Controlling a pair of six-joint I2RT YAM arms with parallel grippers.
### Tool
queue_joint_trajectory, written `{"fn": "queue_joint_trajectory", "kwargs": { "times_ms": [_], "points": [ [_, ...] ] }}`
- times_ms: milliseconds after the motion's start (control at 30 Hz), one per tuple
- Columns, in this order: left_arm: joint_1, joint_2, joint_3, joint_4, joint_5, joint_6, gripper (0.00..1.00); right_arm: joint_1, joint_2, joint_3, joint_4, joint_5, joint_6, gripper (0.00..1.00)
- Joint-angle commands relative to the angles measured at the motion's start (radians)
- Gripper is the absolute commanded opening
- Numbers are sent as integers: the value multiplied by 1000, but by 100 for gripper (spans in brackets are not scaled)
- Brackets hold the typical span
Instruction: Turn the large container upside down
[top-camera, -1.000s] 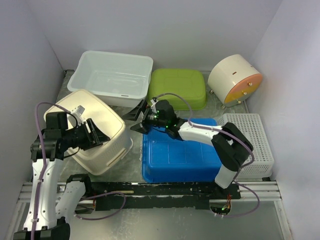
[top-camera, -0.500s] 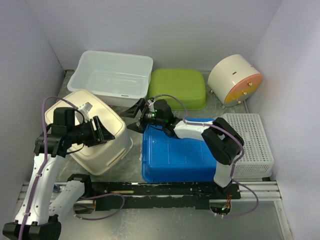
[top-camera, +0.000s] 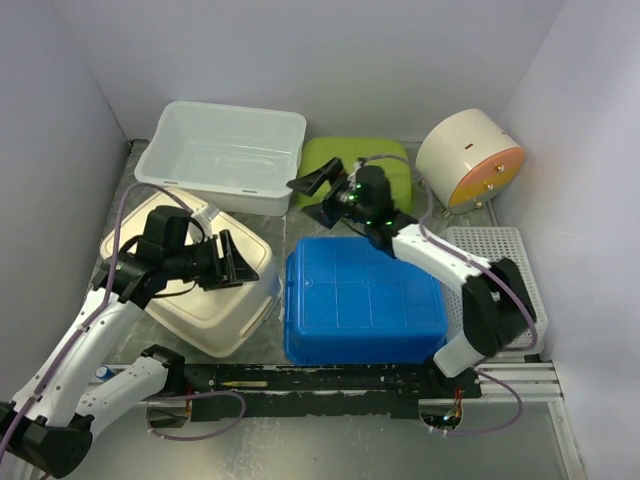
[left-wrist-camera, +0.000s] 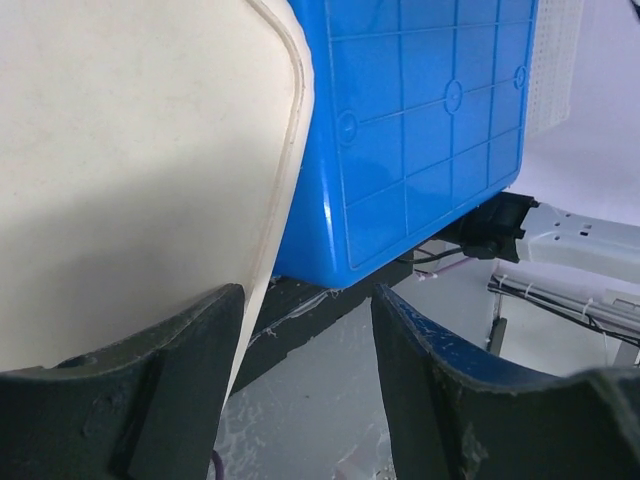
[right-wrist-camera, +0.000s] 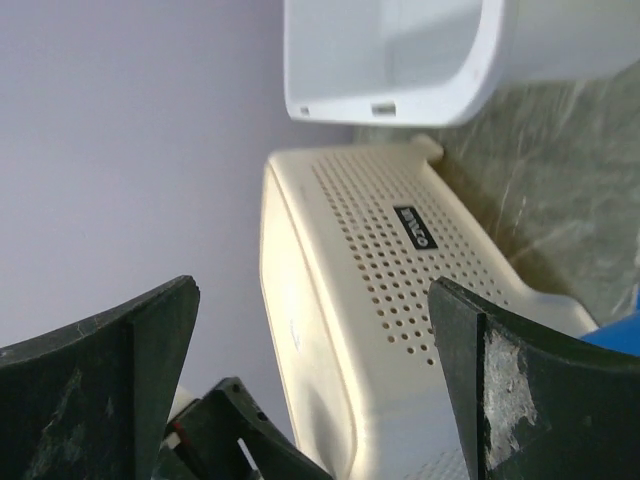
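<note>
**Blue container lying bottom-up on the worktop**

The blue container (top-camera: 365, 305) is being shown resting upside down on the worktop (top-camera: 300, 450), its ribbed base facing upward. Just left of the blue container, the cream basket (top-camera: 205, 305) is being overhung by the left gripper (top-camera: 240, 258), whose jaws are being held apart with nothing between them. Behind the blue container, the right gripper (top-camera: 300, 197) is being held above the worktop, its jaws being spread wide and empty.
</note>
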Motion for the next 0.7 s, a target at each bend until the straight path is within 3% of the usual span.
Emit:
{"fn": "queue_joint_trajectory", "kwargs": {
  "times_ms": [0,167,333,533,667],
  "points": [
    [-53,71,-18,-24,-69,-37,68,-35,-146,-51,-134,93,-119,100],
    [-60,126,79,-46,-119,-13,71,-34,-201,-120,-133,9,-168,100],
    [-18,271,349,-193,-289,77,84,28,-175,-181,-12,-109,-213,98],
    [308,473,614,-209,-247,242,86,154,-66,-5,-136,-44,-371,97],
    [425,624,781,-192,-298,295,85,155,27,164,-263,-39,-492,97]
  ]
}}
